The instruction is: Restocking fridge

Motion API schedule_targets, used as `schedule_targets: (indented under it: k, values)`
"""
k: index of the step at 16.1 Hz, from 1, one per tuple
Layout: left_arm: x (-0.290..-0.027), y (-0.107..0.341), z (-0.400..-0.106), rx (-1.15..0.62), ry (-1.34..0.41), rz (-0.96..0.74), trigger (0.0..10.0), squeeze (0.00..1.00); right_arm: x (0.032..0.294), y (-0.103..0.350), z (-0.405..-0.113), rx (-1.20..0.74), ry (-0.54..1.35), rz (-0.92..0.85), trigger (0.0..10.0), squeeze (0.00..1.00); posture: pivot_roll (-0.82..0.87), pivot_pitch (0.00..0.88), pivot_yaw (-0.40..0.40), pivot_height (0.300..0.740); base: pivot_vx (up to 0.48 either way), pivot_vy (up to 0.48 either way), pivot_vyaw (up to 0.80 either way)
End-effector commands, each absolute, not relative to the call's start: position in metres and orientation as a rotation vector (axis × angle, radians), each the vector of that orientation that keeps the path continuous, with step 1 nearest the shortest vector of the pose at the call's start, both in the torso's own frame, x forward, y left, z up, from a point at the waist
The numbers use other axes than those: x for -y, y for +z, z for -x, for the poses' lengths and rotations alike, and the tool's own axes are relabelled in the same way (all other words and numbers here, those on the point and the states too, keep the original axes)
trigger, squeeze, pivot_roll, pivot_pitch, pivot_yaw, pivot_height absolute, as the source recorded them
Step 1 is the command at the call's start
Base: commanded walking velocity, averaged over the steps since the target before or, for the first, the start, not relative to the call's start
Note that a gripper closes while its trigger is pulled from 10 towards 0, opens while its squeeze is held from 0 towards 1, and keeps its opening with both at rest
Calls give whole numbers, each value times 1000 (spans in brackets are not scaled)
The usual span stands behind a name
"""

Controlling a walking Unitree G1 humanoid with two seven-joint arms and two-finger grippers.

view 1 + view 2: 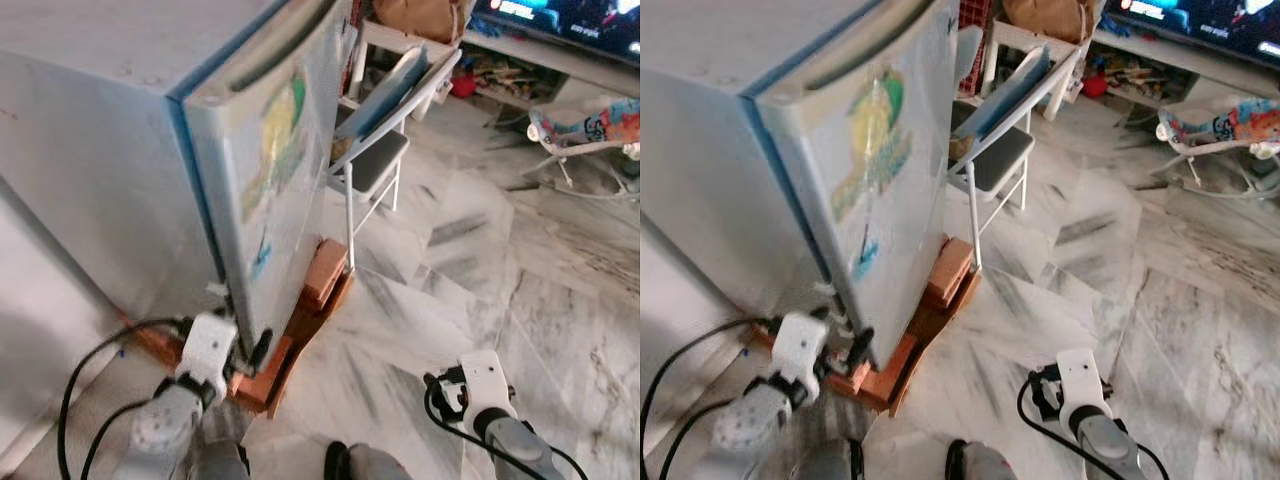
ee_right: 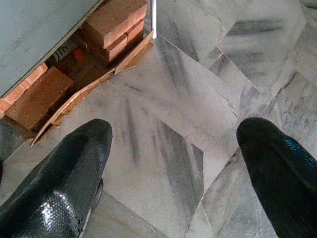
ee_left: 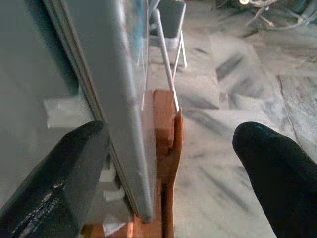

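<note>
Left wrist view: the left gripper (image 3: 168, 163) stands with its two black fingers spread wide, one finger (image 3: 54, 173) behind the free edge of the fridge door (image 3: 126, 124) and the other out over the floor, so that the door edge lies between them, not yet clamped. In the left eye view this gripper sits low, at the bottom corner of the fridge (image 1: 110, 170), whose door looks shut or nearly so. The right gripper (image 2: 173, 168) hangs over bare marble floor (image 2: 198, 99), its fingers likewise apart and holding nothing. The fridge rests on red bricks (image 1: 322, 270) and a wooden board (image 1: 315, 318), which lie just beside the door's lower edge. Farther off, a folding chair (image 1: 375, 160) stands close to the door's front; beyond it are a low shelf unit (image 1: 500, 60) and a baby bouncer (image 1: 590, 125). No item to be stocked is seen. The step in hand appears to be opening the door; the next move calls for hooking the edge and swinging it outward, with care for the chair, which may obstruct the swing.
</note>
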State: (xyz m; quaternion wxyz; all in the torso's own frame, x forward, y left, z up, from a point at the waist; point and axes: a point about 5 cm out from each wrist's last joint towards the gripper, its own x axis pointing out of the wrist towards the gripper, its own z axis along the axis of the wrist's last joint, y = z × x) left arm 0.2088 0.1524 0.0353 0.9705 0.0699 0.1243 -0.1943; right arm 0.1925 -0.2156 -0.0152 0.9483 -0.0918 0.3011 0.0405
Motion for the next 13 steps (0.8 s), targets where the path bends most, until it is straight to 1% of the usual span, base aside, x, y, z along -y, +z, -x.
schedule_targets:
  k: [1, 12, 13]
  values:
    - [-151, 37, -207, -243, -398, -153, 10000, 0, 220, -15, -191, -623, 70, 194, 10000, 0, 137, 115, -86, 740, 0, 0, 0]
    - [-151, 39, -211, -237, -406, -160, 10000, 0, 218, -16, -192, -621, 68, 187, 10000, 0, 137, 115, -80, 740, 0, 0, 0]
    - [-151, 39, -211, -238, -408, -159, 10000, 0, 218, -16, -192, -621, 69, 186, 10000, 0, 137, 115, -80, 740, -270, 0, 0]
